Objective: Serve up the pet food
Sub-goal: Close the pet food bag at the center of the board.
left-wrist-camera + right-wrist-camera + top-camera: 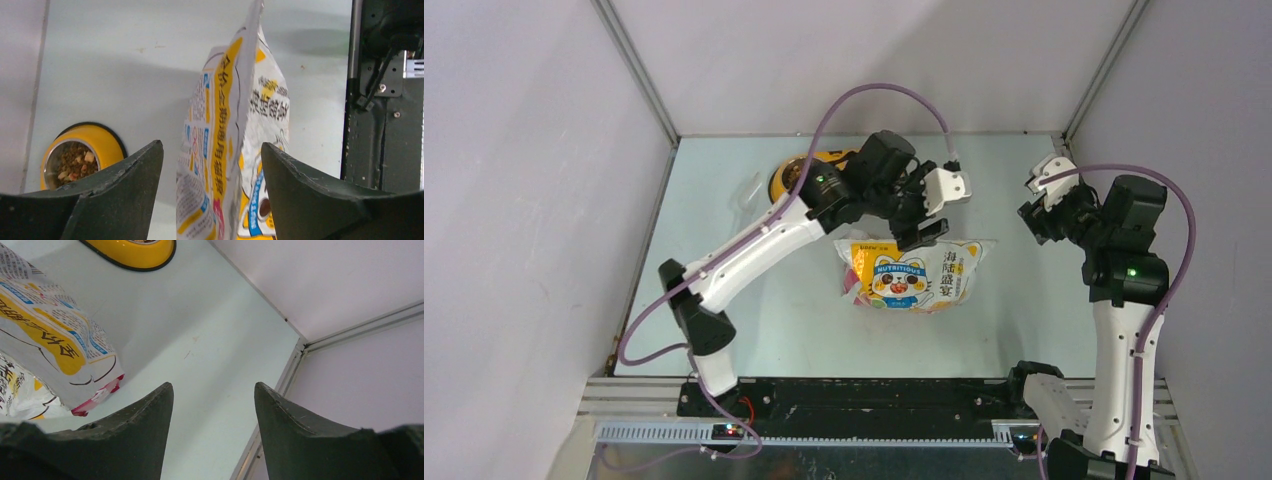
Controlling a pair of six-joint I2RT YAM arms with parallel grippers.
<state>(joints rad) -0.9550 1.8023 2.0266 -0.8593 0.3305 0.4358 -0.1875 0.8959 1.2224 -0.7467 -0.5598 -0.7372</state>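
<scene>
Left wrist view shows the left claw (211, 144) spread wide astride the pet food bag (235, 125), seemingly not touching it, while the right claw (214, 385) gapes empty over the tabletop (215, 330).

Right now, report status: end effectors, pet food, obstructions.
Left end effector open, astride crinkly yellow-white foil bag, not clamped. Right end effector open, empty. Brown kibble already in yellow steel-cupped bowl. Nothing blocking.

Lab test cell: white panel walls (514, 200), aluminium frame posts (636, 72).

Brown kibble (74, 159), lying in yellow bowl (107, 145)
</scene>
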